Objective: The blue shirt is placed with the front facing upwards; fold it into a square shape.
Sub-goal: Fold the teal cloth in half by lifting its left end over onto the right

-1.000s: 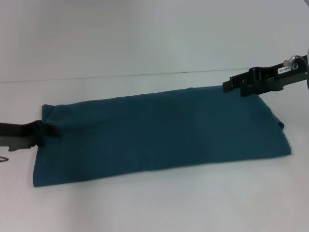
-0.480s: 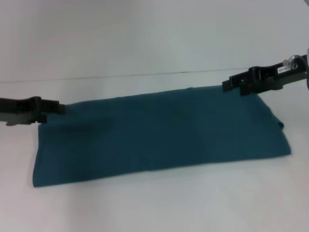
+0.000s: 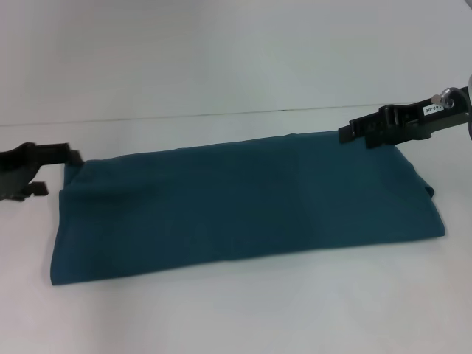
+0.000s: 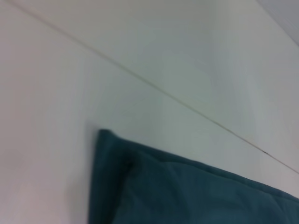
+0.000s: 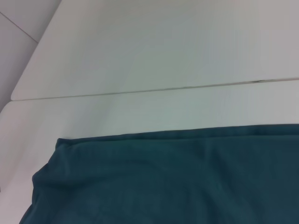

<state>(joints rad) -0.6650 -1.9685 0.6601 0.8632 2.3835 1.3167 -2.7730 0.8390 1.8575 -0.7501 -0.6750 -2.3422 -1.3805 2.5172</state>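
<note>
Two grippers flank the work you have in front of you, one at each far corner of the cloth. Starting at your left, the left gripper [image 3: 74,156] sits at the edge of the head view, its dark fingertips just at the far left corner of the blue shirt [image 3: 243,203]; from what you can see, the jaws are parted wide, and they have no cloth between them. The left wrist view gives you only that corner of the blue shirt [image 4: 187,191] lying flat on the white table [image 4: 70,93], with a thin seam line running across the surface beyond it. Moving across, the shirt lies folded into a long, wide band, smooth on top with no lettering showing, its near edge towards you and its right end tapering to a rounded fold. At the far right corner the right gripper [image 3: 345,133] reaches in from your right, tips at the fabric's far edge; how far its jaws stand apart cannot be made out. The right wrist view shows the shirt's far edge and one rounded corner.
</note>
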